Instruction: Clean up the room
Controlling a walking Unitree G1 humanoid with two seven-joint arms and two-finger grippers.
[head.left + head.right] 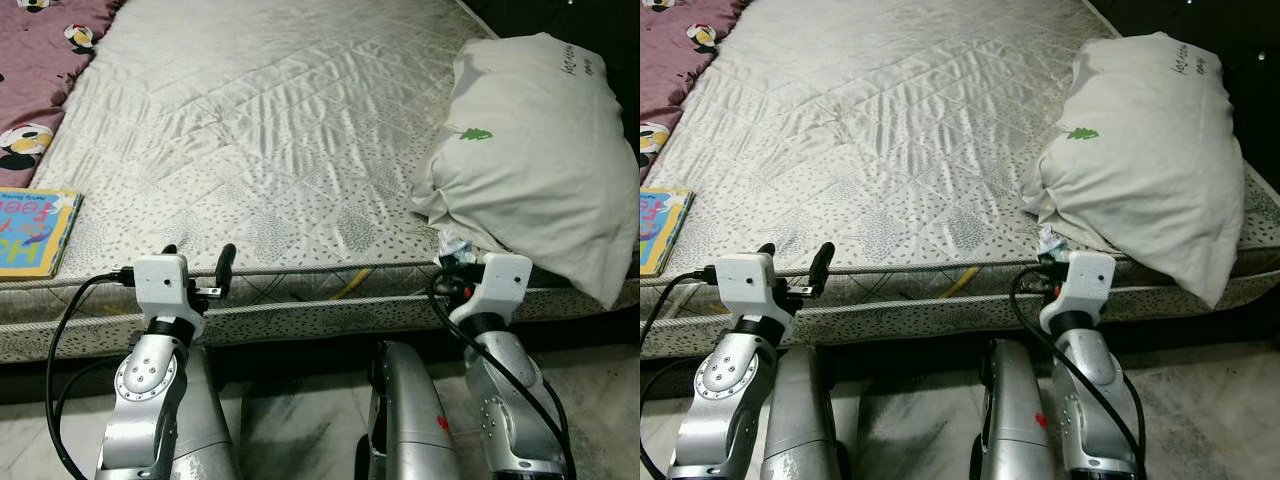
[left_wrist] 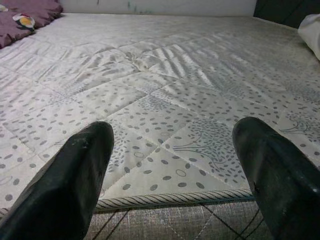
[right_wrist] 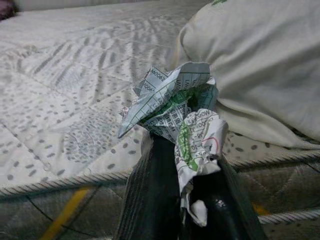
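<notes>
While the left end effector (image 1: 198,262) gapes wide, the right end effector (image 3: 187,165) pinches crumpled paper (image 3: 177,112) beside the pillow (image 1: 530,150).

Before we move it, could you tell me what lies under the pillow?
The pillow rests on the mattress, overhanging its edge. Anything beneath it is hidden. The right claw holds crumpled paper beside it.

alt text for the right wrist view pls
The right gripper is shut on a crumpled paper wrapper with green and white print, held at the near edge of a quilted mattress. A white pillow lies just behind it.
</notes>
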